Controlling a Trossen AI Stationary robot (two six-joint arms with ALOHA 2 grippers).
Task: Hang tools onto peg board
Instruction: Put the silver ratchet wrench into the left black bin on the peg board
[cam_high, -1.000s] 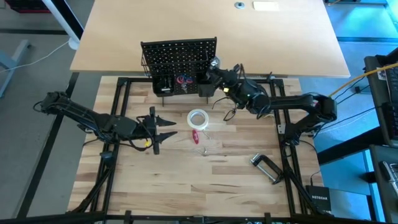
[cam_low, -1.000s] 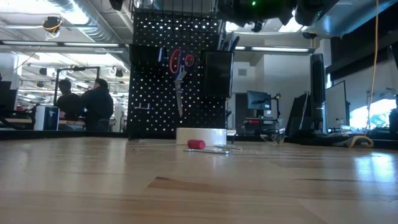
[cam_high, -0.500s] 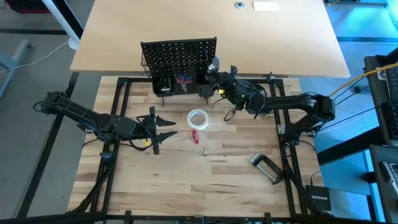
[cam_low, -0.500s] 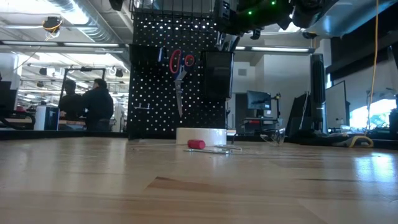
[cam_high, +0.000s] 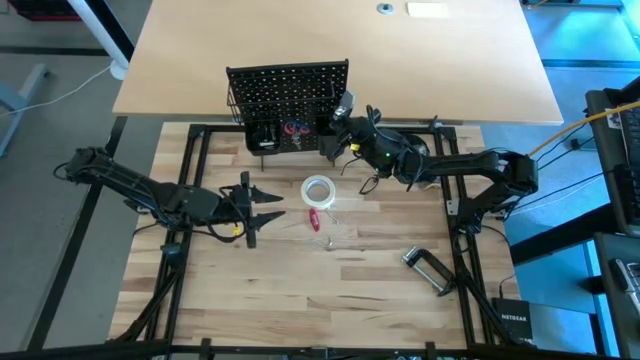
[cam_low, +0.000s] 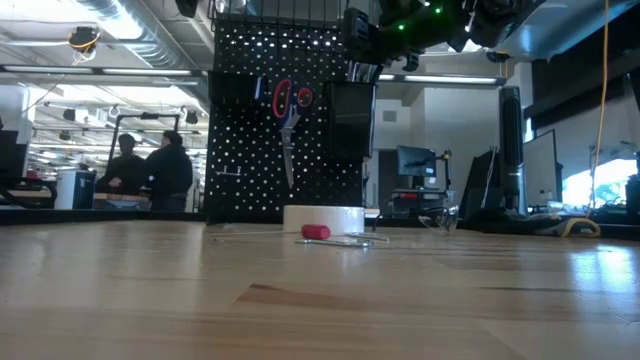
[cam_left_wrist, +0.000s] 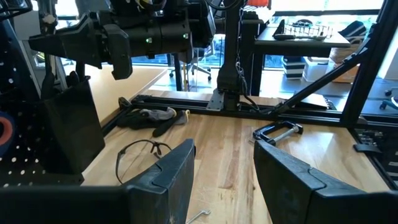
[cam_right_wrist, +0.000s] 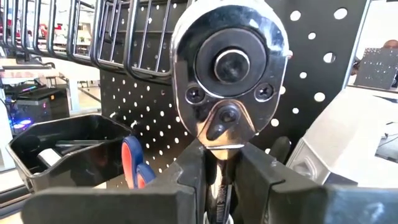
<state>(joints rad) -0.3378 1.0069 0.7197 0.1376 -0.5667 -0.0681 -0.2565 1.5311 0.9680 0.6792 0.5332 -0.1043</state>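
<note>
My tabletop (cam_high: 300, 300) carries the peg board (cam_high: 288, 82), upright at the far side, holes all over, wire basket (cam_right_wrist: 118, 37) along its top, square cups hung on its face. My right pincer (cam_right_wrist: 217, 180) is up at the board's right end beside a black cup (cam_low: 351, 118), fingers pinched narrow on the shaft of a chrome ratchet wrench (cam_right_wrist: 230, 74), its round head standing just above the fingertips. Judgement: steel, stiff, heavy for its size, polished so it'll slip; grip on the shaft below the head is right, keep it firm. Left pincer (cam_left_wrist: 221, 177) is held high over the tabletop left of centre, fingers well apart, holding nothing. Red-handled scissors (cam_low: 288, 110) already hang on the board. The open black bin (cam_right_wrist: 68, 146) on the board holds a few small pale and metal bits, can't tell which. Still on the tabletop: white tape roll (cam_high: 318, 189), light, take it by the rim; silver C-clamp (cam_high: 428, 269) near the right front, heavy, rigid, grab its frame; a small red-handled tool (cam_high: 314, 220) by the tape.
</note>
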